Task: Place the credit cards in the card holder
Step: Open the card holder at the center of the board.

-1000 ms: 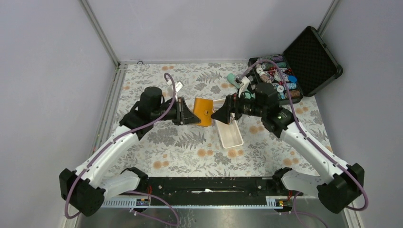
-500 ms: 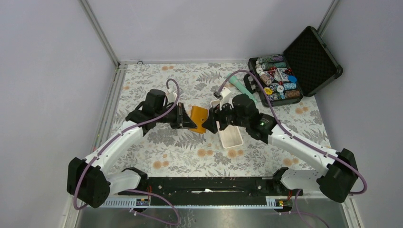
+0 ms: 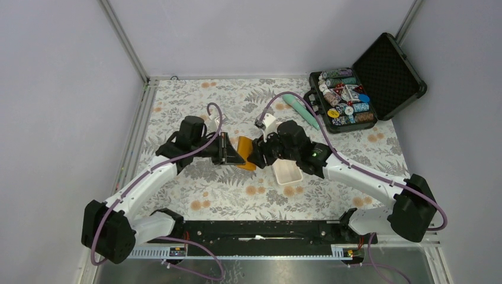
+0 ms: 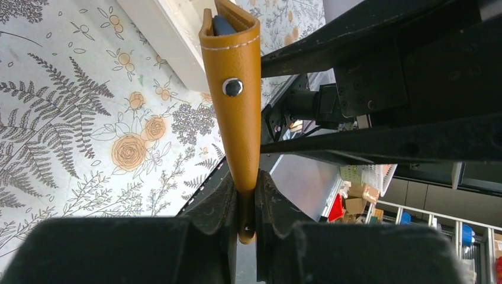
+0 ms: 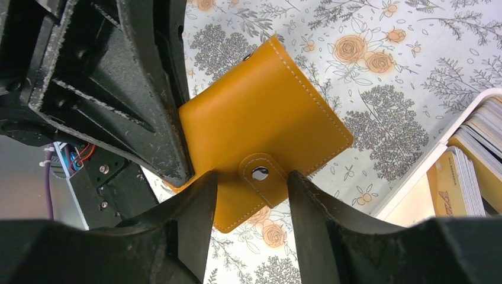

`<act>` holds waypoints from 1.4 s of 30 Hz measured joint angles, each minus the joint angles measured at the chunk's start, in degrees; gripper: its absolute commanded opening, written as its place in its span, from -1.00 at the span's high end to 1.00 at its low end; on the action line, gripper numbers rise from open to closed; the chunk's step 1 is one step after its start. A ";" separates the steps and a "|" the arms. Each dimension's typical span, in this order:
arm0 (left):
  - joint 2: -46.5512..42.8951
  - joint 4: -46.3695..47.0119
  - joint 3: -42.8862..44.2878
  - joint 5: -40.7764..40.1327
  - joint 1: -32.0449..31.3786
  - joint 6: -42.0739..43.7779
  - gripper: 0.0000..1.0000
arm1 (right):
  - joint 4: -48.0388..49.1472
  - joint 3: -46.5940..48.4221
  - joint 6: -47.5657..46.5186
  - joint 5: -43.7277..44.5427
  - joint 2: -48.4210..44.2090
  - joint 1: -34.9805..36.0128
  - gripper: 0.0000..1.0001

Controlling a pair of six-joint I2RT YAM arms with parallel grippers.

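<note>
Item: orange snap-tab card holder [image 5: 260, 118], closed, at mid-table, apparently lifted clear of the floral table cover [image 5: 385, 59]. Left gripper [image 4: 243, 198]: clamped tight on 1 edge of the holder, probably to steady it for the other arm. Right gripper [image 5: 250, 180]: jaws partly apart, flanking the snap tab [image 5: 260, 173] without visibly pinching it, likely placed to unsnap it. Credit cards [image 5: 467, 160]: stacked in the white tray [image 5: 414, 183] just beside, cut off at the frame edge, count unreadable. Inner pockets hidden. In the top view, both grippers mask only parts of the holder.
</note>
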 measured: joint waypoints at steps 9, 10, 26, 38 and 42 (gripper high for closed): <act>-5.97 3.41 -2.99 0.81 0.50 -0.48 1.00 | 2.80 -0.33 -1.31 -0.15 -0.61 0.37 0.41; -6.49 4.26 -3.45 1.05 0.57 -0.90 1.00 | 3.43 -0.66 -1.40 -0.11 -0.94 0.52 0.43; -7.67 10.62 -6.10 2.47 0.85 -6.08 1.00 | 17.20 -9.46 -6.71 24.09 -4.83 12.17 1.00; -8.17 14.47 -7.04 0.13 0.94 -7.82 1.00 | 28.00 -11.69 -11.93 46.23 -1.66 19.15 1.00; -8.20 15.28 -8.00 -0.50 0.94 -8.46 1.00 | 30.77 -11.58 -14.27 53.20 0.57 19.89 1.00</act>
